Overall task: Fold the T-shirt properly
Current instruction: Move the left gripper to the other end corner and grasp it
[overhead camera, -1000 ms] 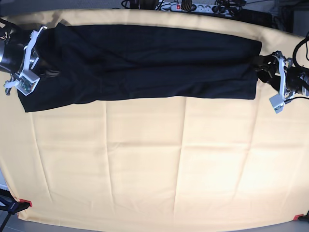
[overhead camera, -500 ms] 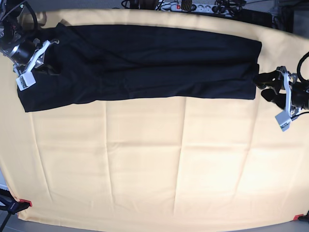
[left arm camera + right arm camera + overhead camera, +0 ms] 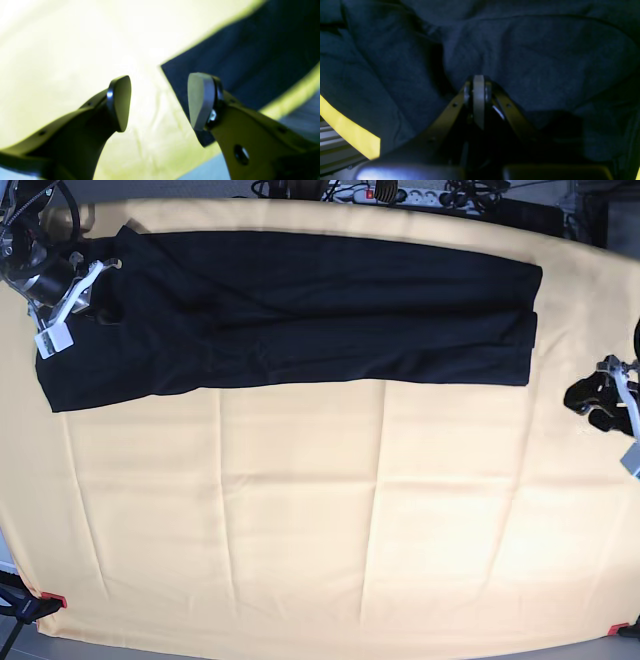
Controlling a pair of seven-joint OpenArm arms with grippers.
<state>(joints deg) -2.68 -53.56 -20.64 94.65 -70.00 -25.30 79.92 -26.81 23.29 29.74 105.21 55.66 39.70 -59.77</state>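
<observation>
Since the T-shirt (image 3: 290, 320) lies as one long band along the far side of the yellow cloth (image 3: 320, 520), base view says the lengthwise fold is done and a crosswise fold is next; left gripper (image 3: 597, 397) sits off the hem end, right gripper (image 3: 80, 295) at the opposite end. Left wrist: pads spread wide, empty, shirt corner (image 3: 175, 75) just ahead-right. Right wrist: jaws pressed together, empty, dark fabric (image 3: 520, 50) ahead. Next move calls for re-gripping both end corners. Power strip (image 3: 385, 194) beyond the far edge.
</observation>
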